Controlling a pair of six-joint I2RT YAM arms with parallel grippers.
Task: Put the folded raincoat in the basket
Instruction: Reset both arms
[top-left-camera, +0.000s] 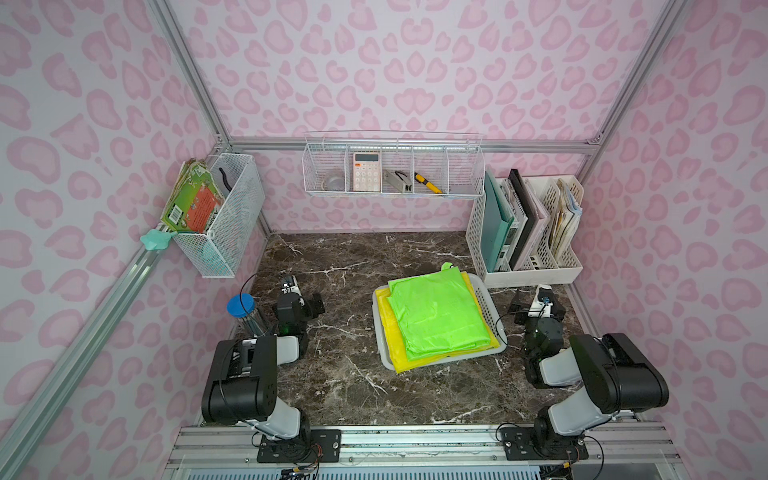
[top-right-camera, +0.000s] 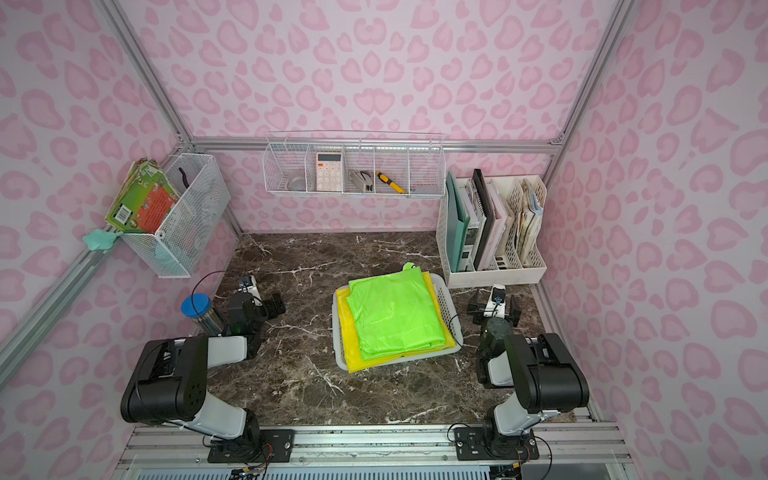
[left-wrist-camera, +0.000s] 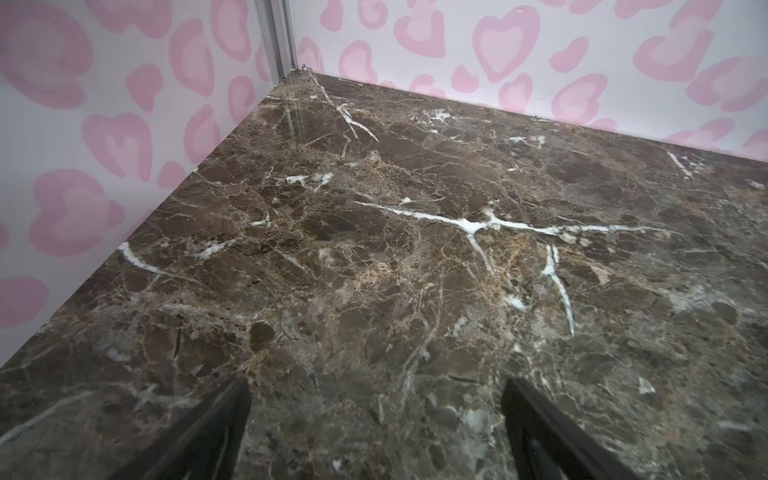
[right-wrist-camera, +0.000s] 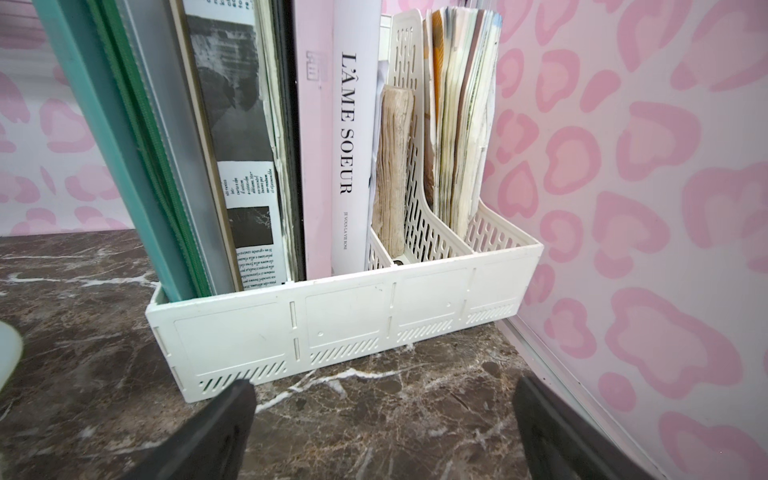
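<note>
Raincoat (top-left-camera: 436, 320) neon green, folded, in pale perforated basket (top-left-camera: 491, 311); left end effector (left-wrist-camera: 375, 395), right end effector (right-wrist-camera: 382, 390) released.

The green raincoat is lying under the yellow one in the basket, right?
Not quite. The green raincoat lies on top of the yellow one, not under it. Both are in the basket, as you said. You can see this in both top views.

Green raincoat (top-left-camera: 436, 316), brown veined table (top-left-camera: 332, 382), pink-spotted walls (top-left-camera: 415, 62)
</note>
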